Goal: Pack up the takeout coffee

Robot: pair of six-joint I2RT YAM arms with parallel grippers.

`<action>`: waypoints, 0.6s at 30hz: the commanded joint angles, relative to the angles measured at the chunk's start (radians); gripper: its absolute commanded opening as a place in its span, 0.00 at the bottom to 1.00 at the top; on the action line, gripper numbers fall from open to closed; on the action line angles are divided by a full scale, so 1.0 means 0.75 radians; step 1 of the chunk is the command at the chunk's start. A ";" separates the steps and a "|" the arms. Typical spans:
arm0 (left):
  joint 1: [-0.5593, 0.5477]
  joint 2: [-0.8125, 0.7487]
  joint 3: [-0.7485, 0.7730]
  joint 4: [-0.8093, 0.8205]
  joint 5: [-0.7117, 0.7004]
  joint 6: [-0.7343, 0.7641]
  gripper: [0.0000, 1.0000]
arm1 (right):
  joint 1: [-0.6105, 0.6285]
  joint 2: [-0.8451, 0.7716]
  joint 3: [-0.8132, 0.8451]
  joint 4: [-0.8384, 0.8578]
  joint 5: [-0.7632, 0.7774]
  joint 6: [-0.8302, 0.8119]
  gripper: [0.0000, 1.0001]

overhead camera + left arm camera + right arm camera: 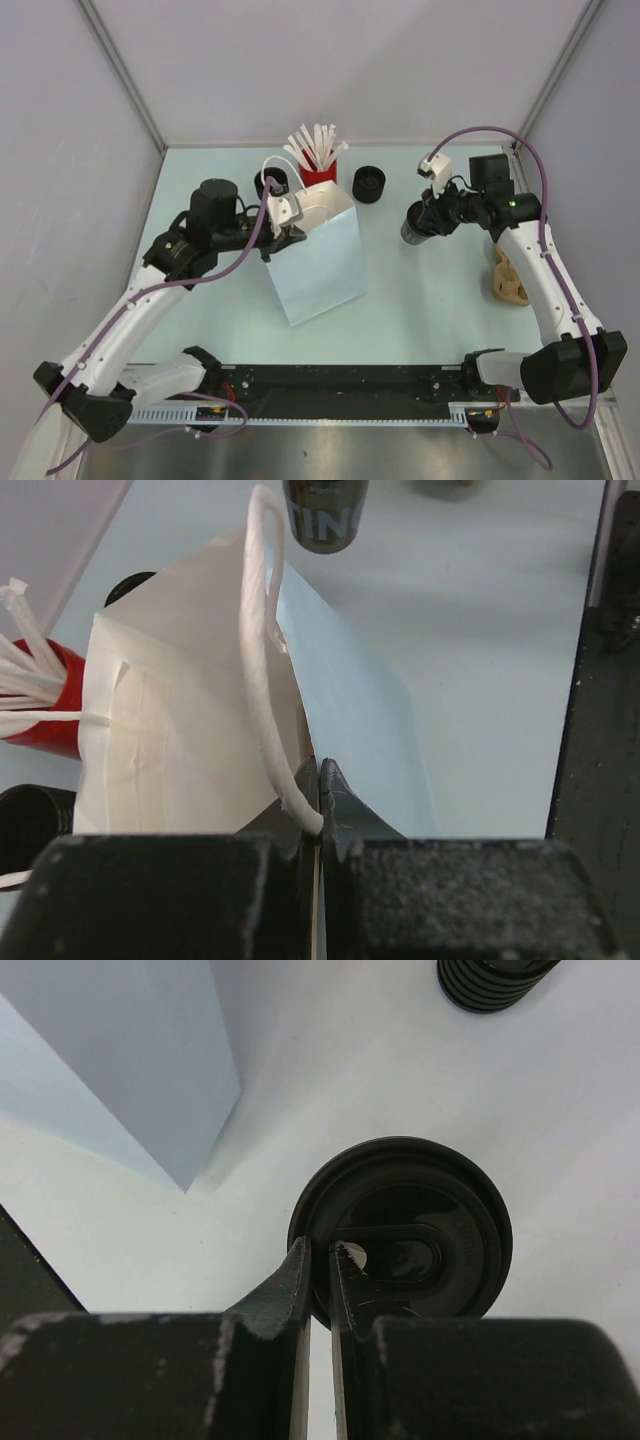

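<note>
Takeout coffee, position? (A)
Right of the paper bag, well apart from it, lid up. Right gripper has its fingers pinched tight on the lid's rim, one outside it, one on the lid's top. Cup looks lifted off the table; its base is hidden, so unconfirmed (B)
Step in hand? (A)
Judged as carry-to-bag: cup gripped, not yet over the bag's mouth. Left gripper is clamped on the bag's top edge at its left end, beside the cord handle, apparently to steady the bag and hold the mouth open (B)
Next move needs? (A)
Cup taken across above the bag's rim, upright, then lowered inside. A rim pinch is a thin hold; tilt or slip is the risk. Mouth looks narrow, handle loop stands over it (B)
Surroundings? (A)
Behind the bag: red cup of white sticks; black cup right-rear of the bag, second black cup left-rear. Cardboard tray far right of the bag, beyond the coffee. None lies between coffee and bag (B)
</note>
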 commanded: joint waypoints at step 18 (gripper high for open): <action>-0.138 0.083 0.023 0.154 0.019 -0.177 0.03 | -0.042 -0.039 -0.016 0.070 0.042 0.038 0.00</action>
